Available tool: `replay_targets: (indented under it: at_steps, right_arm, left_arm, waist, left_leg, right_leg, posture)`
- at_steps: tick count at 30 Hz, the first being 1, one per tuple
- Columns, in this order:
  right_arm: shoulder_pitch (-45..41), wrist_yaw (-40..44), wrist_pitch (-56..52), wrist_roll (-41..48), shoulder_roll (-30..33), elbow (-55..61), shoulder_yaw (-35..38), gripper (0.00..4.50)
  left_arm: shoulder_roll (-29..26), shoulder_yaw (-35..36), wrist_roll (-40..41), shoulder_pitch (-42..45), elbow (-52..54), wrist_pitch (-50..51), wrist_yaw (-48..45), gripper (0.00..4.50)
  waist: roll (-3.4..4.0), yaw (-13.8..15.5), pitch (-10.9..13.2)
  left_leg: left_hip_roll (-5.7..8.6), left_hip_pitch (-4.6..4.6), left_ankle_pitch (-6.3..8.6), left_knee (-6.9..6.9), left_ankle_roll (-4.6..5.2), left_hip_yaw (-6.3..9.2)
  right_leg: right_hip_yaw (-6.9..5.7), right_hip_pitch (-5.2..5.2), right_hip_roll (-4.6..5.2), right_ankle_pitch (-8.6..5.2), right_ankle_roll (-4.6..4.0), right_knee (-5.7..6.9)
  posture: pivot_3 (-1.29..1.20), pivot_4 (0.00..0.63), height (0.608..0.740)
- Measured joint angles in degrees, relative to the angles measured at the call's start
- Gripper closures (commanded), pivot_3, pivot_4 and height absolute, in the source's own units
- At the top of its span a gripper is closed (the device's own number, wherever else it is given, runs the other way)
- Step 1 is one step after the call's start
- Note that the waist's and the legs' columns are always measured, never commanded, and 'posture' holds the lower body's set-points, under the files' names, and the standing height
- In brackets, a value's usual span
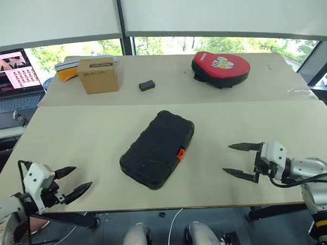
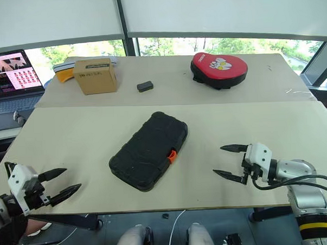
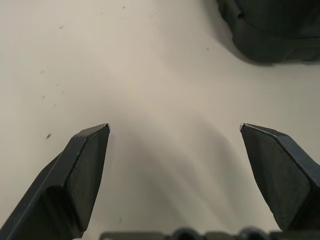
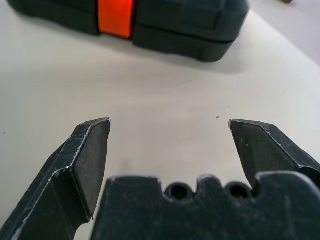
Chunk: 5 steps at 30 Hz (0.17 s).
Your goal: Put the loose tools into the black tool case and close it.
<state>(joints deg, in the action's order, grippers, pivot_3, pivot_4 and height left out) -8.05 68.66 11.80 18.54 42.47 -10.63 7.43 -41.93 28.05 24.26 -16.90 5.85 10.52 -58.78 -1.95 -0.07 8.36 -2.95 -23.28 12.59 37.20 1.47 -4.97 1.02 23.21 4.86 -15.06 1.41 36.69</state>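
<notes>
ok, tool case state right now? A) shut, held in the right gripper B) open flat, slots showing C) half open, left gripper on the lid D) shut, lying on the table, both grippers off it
D: the black tool case lies shut with its orange latch at the seam; the left gripper and right gripper stand open, apart from it on either side.

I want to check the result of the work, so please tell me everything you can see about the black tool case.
The black tool case is a rectangular case of pebbled black plastic with rounded corners. It is shut, its two halves together, with an orange latch on the long edge nearest the right gripper. It lies flat and slantwise on the beige table, between both grippers. Only the table touches it.
</notes>
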Motion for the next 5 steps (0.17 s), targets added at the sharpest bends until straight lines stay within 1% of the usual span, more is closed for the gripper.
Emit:
replay_targets:
  at_steps: [3,5]
  right_arm:
    - [-1.2,0.6,1.8,0.0,0.0,-2.0,0.1,0.04]
    - [-1.4,1.3,2.8,-0.1,0.0,-2.9,0.1,0.04]
  left_arm:
    - [2.0,0.1,-0.8,-0.7,1.4,-2.6,2.3,0.0]
    - [2.2,0.1,-1.3,-1.0,1.8,-3.1,3.4,0.0]
  waist:
    - [0.0,0.2,0.0]
    - [0.0,0.2,0.0]
  left_leg:
    - [0.03,-0.01,0.0,-0.02,0.0,0.0]
    - [0.03,-0.01,0.0,-0.06,0.0,0.0]
  right_leg:
    - [-0.05,-0.02,0.07,0.0,0.0,-0.01]
    - [-0.06,-0.02,0.07,0.0,0.0,-0.01]
  posture:
    - [0.0,0.15,0.74]
    - [0.0,0.15,0.74]
